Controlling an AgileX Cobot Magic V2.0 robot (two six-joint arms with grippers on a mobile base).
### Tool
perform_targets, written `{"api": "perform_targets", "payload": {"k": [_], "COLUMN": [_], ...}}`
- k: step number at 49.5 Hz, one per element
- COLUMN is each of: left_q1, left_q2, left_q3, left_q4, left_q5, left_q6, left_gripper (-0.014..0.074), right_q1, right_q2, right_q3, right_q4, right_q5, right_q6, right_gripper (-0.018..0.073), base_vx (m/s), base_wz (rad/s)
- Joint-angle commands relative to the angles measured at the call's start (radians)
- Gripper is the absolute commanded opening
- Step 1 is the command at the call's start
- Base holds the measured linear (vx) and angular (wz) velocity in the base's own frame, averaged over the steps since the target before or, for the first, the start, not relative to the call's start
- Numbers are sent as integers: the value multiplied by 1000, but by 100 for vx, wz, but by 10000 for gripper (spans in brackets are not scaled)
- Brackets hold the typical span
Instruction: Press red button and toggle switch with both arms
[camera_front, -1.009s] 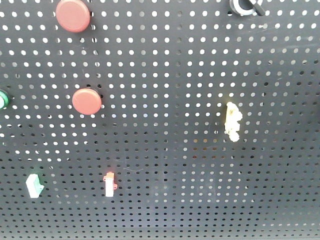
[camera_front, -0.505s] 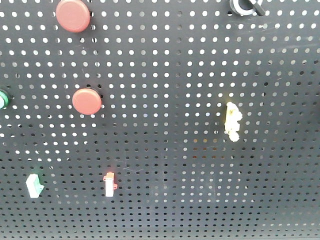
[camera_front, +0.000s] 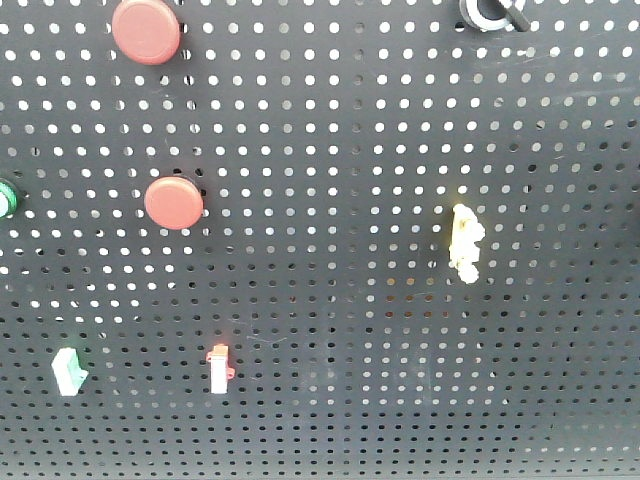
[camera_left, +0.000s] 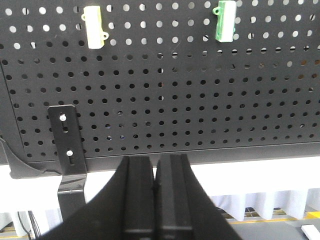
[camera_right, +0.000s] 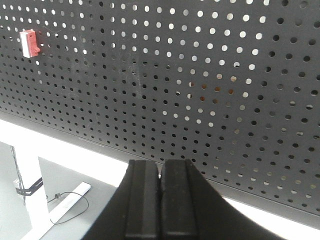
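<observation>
In the front view the red button (camera_front: 146, 30), a wide matte cap, sits at the top left of the black pegboard (camera_front: 330, 150). The toggle switch (camera_front: 490, 12), a silvery ring with a black lever, is cut off by the top edge. Neither arm shows in that view. My left gripper (camera_left: 155, 161) is shut with nothing in it, low before the pegboard's bottom edge (camera_left: 200, 155). My right gripper (camera_right: 160, 166) is shut too, empty, facing the lower pegboard (camera_right: 200, 100). The button and the toggle are out of both wrist views.
A smaller red button (camera_front: 174, 202) sits below the big one, a green button (camera_front: 5, 198) at the left edge. A yellow switch (camera_front: 464, 242), a red-and-white switch (camera_front: 219, 367) and a green-white switch (camera_front: 68, 371) hang lower. A black bracket (camera_left: 67, 145) holds the board's lower left.
</observation>
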Motion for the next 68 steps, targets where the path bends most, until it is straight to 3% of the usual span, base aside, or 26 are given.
{"api": "perform_targets", "payload": {"k": [1,6,15,28,68], "left_q1": [-1,-1,-1,-1,-1], "left_q2": [-17,-17,-16,-15,-15], "left_q3": [34,34,34,34,34], "left_q4": [-2,-2,-2,-2,-2], "left_q5": [-84,-84,-84,-84,-84], "left_q6": [-8,-8,-8,-8,-8], "left_gripper": [1,1,1,1,1], "right_q1": [-7,-63,-276,-474,-498], "right_q2": [11,8,-59,-136,-136], "right_q3": [4,106,297,366,366], "right_q4": [0,-6,0,10,9], "right_q5": [-105,-196,-390,-384,-386], "right_q6": [-6,-6,39,68,66], "right_gripper": [-3,-3,-3,-3,-3], "base_vx": [0,0,0,0,0], "base_wz": [0,0,0,0,0]}}
